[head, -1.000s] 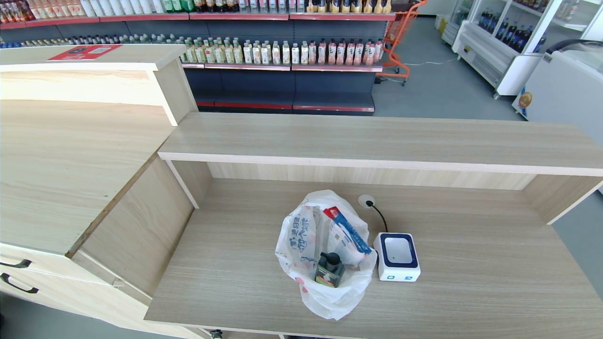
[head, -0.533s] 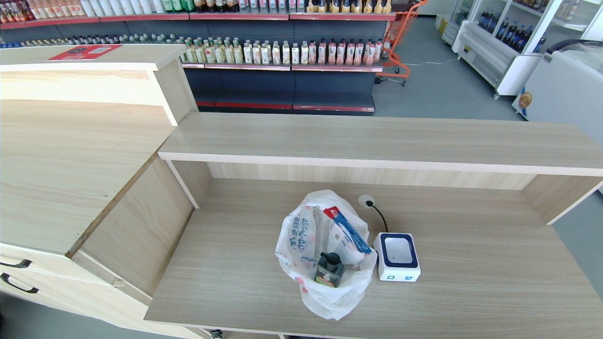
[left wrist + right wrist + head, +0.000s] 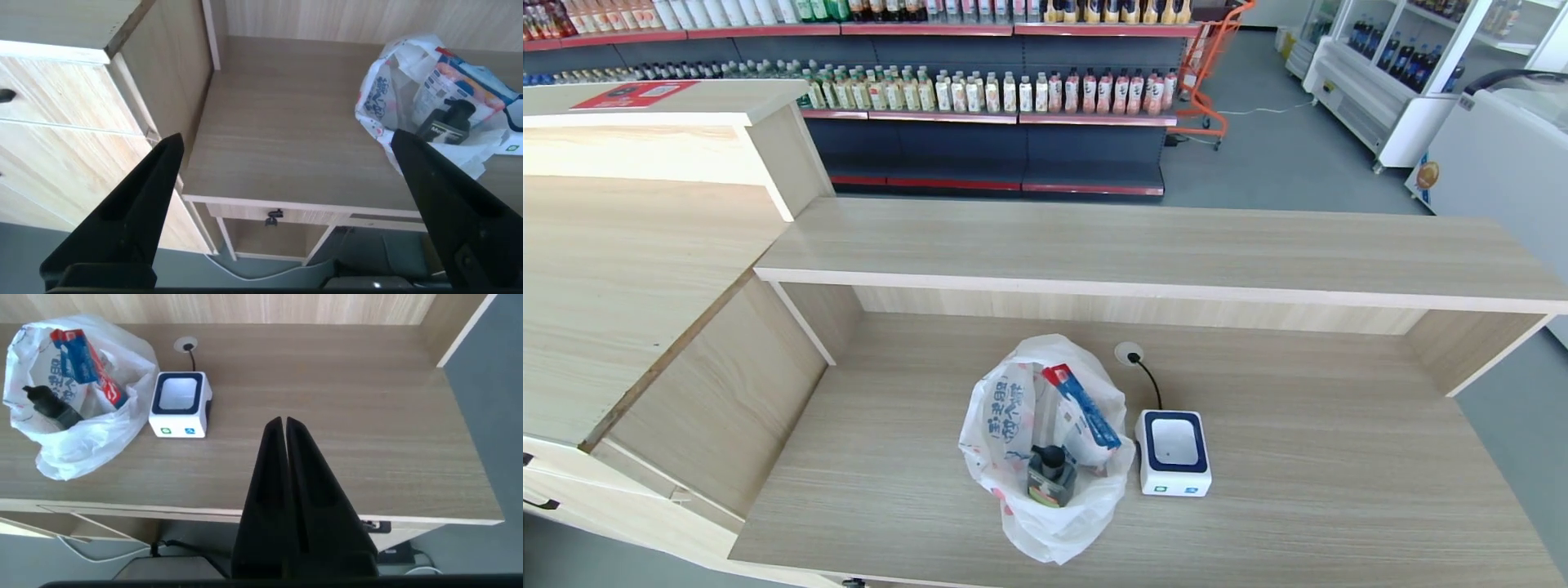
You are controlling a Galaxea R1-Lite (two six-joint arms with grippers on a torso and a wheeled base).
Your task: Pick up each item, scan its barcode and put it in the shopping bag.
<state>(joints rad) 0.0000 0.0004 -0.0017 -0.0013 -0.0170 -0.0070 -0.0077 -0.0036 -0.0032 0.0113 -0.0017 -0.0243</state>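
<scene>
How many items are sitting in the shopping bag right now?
2. A dark pump bottle stands at the near side of the shopping bag; a white pouch leans behind it, toward the scanner. The bag's folds may hide more.

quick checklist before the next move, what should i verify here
1. Shopping bag stands on the counter with its mouth open: ok.
2. Pump bottle and packet sit inside the bag: ok.
3. Scanner sits beside the bag with nothing over its window: ok.
4. Left pincer is open and holds nothing: ok.
5. Right pincer is ready to grasp: not ok, it is shut with nothing in it and would need opening first.
6. Both bagged items have been scanned: cannot tell.
</scene>
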